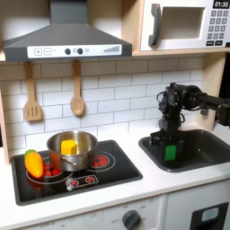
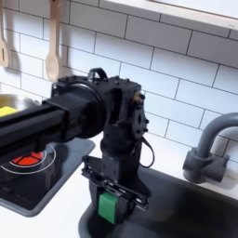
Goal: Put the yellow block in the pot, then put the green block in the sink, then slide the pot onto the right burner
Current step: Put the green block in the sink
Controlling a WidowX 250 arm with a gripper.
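On the far left of the first exterior view I see two wooden utensils [image 1: 32, 110] hanging on the tiled wall, and below them an orange-yellow toy with a green end [image 1: 33, 163] lying on the left burner of the black cooktop [image 1: 108, 171]. Just beside it stands the pot [image 1: 74, 151], straddling the middle of the cooktop, with the yellow block [image 1: 68, 145] resting inside it. Further right, the white table [image 1: 148, 184] carries the sink [image 1: 205, 153], and my arm reaches down over its near-left end. In both exterior views my jaws are clenched on the green block [image 1: 170, 153] [image 2: 110, 206], one to either side of it, holding it there; I cannot tell whether it touches the bottom of the basin. At the second exterior view's right stands the dark curved faucet [image 2: 206, 149], well apart from the gripper [image 2: 112, 197].
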